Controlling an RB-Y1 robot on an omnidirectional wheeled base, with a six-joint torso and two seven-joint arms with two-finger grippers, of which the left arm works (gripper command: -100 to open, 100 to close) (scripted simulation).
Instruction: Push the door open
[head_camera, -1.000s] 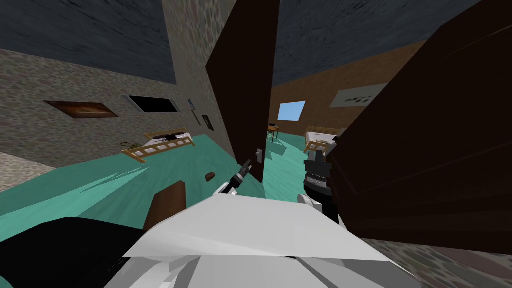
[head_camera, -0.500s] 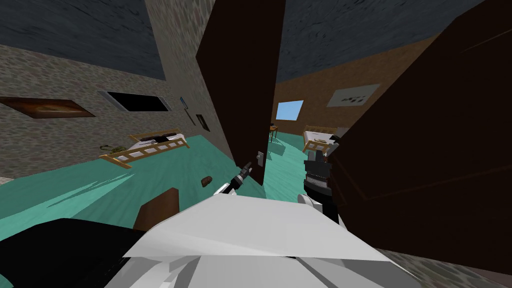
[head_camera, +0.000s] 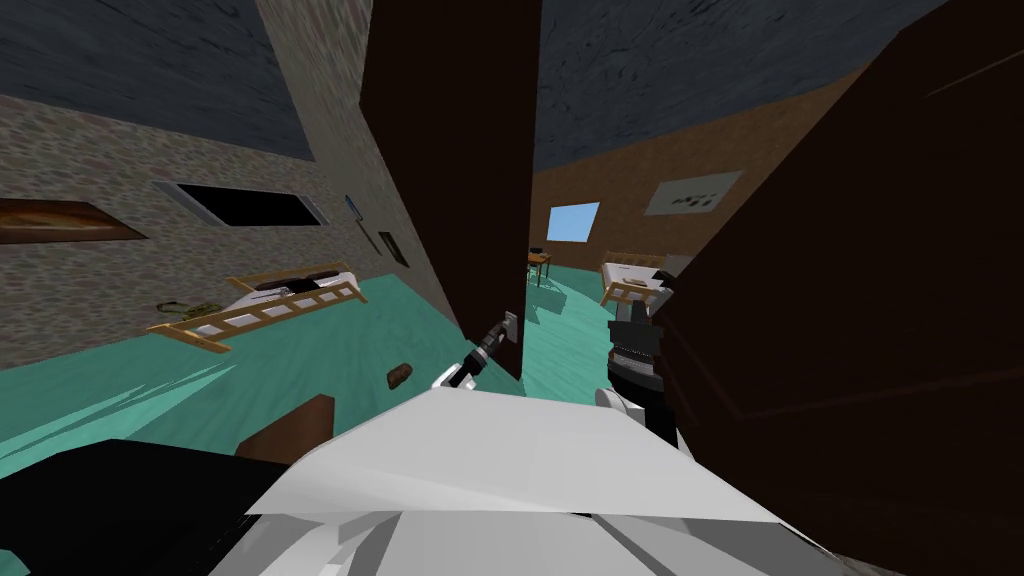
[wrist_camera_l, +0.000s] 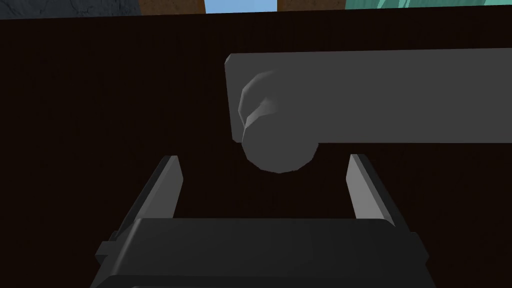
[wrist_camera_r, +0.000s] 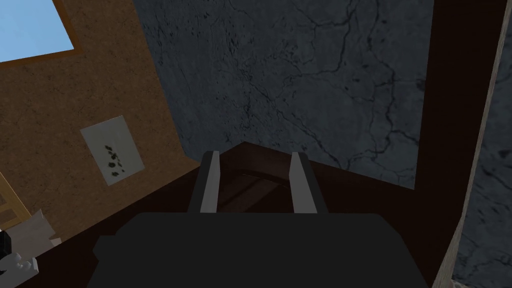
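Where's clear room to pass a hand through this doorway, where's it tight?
Free: the gap between the left door and the right door, teal floor beyond. Tight: the left gripper, open fingers facing the knob and grey plate on that door; the right gripper close beside the right door.

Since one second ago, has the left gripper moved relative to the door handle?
Yes. In the head view the left gripper has come closer to the grey handle plate on the dark brown door; the gap seen earlier is gone.
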